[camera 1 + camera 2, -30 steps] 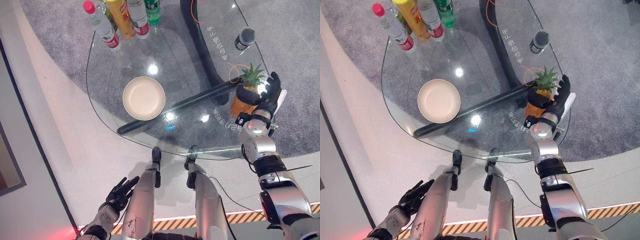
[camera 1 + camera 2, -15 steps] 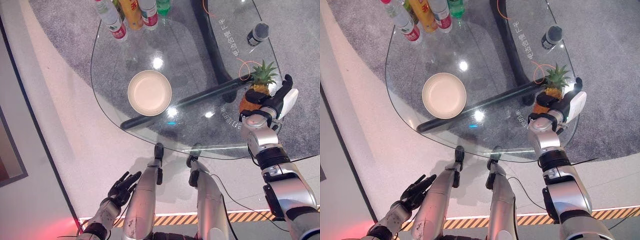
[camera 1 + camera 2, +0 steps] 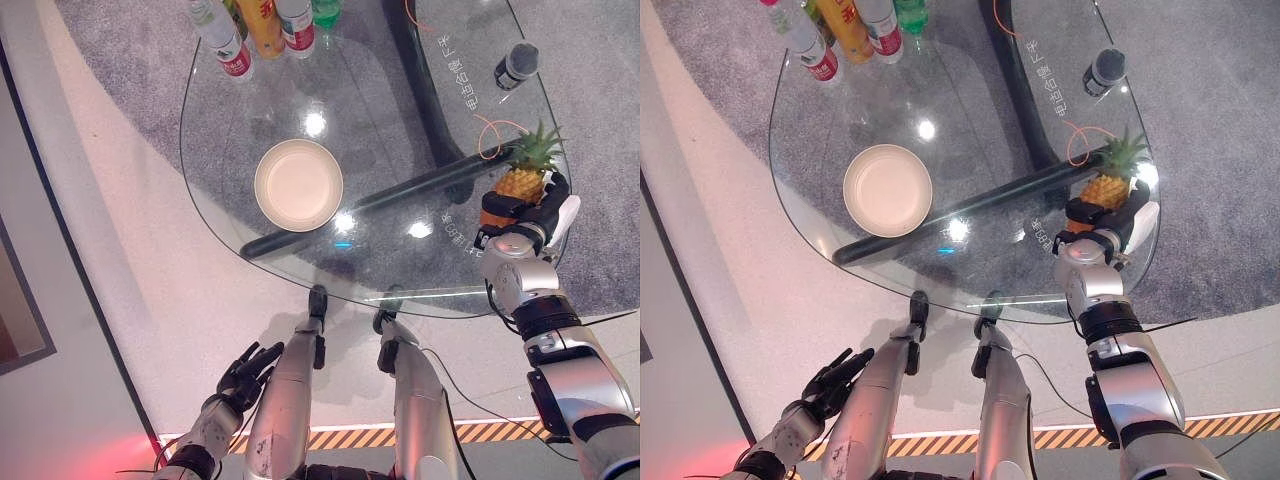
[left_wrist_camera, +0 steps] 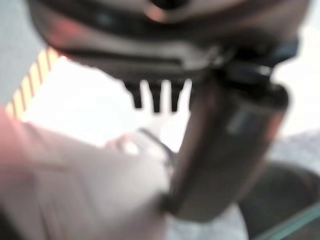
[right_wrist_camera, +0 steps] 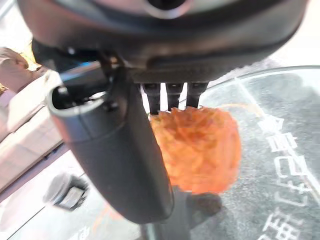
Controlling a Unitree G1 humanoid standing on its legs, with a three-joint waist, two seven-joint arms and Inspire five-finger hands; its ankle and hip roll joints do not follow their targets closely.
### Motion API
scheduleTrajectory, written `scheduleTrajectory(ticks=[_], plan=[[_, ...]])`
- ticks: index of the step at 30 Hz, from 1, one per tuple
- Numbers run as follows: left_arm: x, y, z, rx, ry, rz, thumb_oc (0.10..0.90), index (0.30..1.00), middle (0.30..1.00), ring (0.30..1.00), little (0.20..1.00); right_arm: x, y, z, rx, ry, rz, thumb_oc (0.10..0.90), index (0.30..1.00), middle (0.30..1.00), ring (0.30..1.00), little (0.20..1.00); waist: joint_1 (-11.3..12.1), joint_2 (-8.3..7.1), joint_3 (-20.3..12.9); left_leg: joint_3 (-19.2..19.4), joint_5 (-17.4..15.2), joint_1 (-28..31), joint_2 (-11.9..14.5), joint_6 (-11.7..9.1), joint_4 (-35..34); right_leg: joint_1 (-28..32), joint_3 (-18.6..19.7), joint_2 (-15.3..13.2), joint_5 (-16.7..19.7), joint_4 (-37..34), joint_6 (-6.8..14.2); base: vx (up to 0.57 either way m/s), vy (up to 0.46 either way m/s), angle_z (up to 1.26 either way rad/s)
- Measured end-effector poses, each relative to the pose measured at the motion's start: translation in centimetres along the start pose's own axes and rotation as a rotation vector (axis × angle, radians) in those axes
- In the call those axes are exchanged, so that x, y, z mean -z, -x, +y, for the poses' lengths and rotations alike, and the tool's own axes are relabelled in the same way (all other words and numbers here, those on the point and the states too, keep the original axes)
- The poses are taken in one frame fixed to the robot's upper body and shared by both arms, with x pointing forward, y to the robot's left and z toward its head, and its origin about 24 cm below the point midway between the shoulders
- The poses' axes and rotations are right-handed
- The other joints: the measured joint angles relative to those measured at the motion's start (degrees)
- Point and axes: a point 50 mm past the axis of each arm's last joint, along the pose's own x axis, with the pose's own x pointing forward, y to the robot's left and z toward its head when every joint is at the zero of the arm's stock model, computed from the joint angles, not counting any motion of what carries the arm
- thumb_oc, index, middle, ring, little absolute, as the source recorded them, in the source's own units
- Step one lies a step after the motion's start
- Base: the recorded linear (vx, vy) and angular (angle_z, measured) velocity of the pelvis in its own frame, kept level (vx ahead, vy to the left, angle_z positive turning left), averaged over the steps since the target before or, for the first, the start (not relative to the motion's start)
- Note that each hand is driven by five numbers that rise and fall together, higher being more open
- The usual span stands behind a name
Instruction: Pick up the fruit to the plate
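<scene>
A small pineapple with green leaves stands at the glass table's right edge, orange in the right wrist view. My right hand wraps its lower half, thumb on one side and fingers on the other, not yet shut on it. Whether the fruit is off the glass I cannot tell. The cream plate lies empty at mid-table, well to the left of the pineapple. Below the table's near edge my left hand hangs with relaxed fingers, holding nothing.
Several bottles stand at the table's far left. A dark cylinder and an orange cable lie behind the pineapple. A dark bar runs under the glass between plate and fruit. The table's rim curves close by.
The camera shifted early on. My right hand, already round the pineapple a second ago, has settled lower with its fingers still spread. The left hand has stayed low.
</scene>
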Motion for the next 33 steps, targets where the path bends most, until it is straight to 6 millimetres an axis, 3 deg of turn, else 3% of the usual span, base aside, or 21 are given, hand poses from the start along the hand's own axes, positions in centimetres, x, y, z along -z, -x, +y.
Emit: scheduleTrajectory(ticks=[8, 19, 20, 21, 22, 33], plan=[[0.0, 0.0, 0.1, -0.003, -0.001, 0.0, 0.8, 0.9, 0.9, 0.9, 0.9, 0.2, -0.3, -0.2, -0.035, -0.199, 0.123, 0.8, 0.9, 0.9, 0.9, 0.9, -1.19, -0.03, -0.02, 0.01, 0.04, 0.19, 0.06, -0.03, 0.04, 0.2, 0.01, 0.05, 0.13, -0.01, -0.14, 0.0, 0.0, 0.0], [0.0, 0.0, 0.0, 0.0, 0.016, -0.003, 0.8, 0.9, 0.9, 0.9, 0.9, 1.2, -1.4, -1.1, -0.06, -0.337, 0.253, 0.8, 0.9, 0.9, 0.9, 0.9, -1.22, -0.03, -0.04, -0.07, 0.23, 0.62, 0.11, -0.33, -0.02, 0.61, -0.03, 0.35, 0.27, -0.02, -0.33, 0.0, 0.0, 0.0], [0.0, 0.0, 0.0, 0.0, 0.016, -0.004, 0.8, 0.9, 0.9, 0.9, 0.9, 1.2, -1.6, -1.2, -0.066, -0.354, 0.265, 0.696, 0.811, 0.811, 0.811, 0.796, -1.22, -0.03, -0.04, -0.09, 0.23, 0.75, 0.12, -0.34, -0.04, 0.74, -0.05, 0.35, 0.27, -0.02, -0.33, 0.0, 0.0, 0.0], [0.0, 0.0, 0.0, 0.001, 0.016, -0.003, 0.8, 0.9, 0.9, 0.9, 0.9, 1.3, -1.6, -1.3, -0.071, -0.364, 0.274, 0.177, 0.366, 0.366, 0.366, 0.277, -1.22, -0.03, -0.04, -0.09, 0.23, 0.86, 0.12, -0.35, -0.05, 0.85, -0.06, 0.34, 0.27, -0.02, -0.33, 0.0, 0.0, 0.0], [0.0, 0.0, 0.0, 0.001, 0.015, -0.004, 0.8, 0.9, 0.9, 0.9, 0.9, 1.5, -1.7, -1.4, -0.073, -0.366, 0.28, 0.1, 0.3, 0.3, 0.3, 0.2, -1.23, -0.03, -0.04, -0.1, 0.23, 0.92, 0.13, -0.35, -0.09, 0.92, -0.07, 0.35, 0.27, -0.03, -0.33, 0.0, 0.0, 0.0], [0.0, 0.0, -0.1, 0.007, 0.015, -0.007, 0.8, 0.9, 0.9, 0.9, 0.9, 1.9, -2.4, -2.1, -0.079, -0.386, 0.301, 0.1, 0.3, 0.3, 0.3, 0.2, -1.18, 0.02, -0.06, -0.21, 0.13, 0.7, 0.13, -0.55, -0.11, 0.92, -0.15, 0.27, 0.23, -0.08, -0.31, 0.0, 0.0, 0.0]])
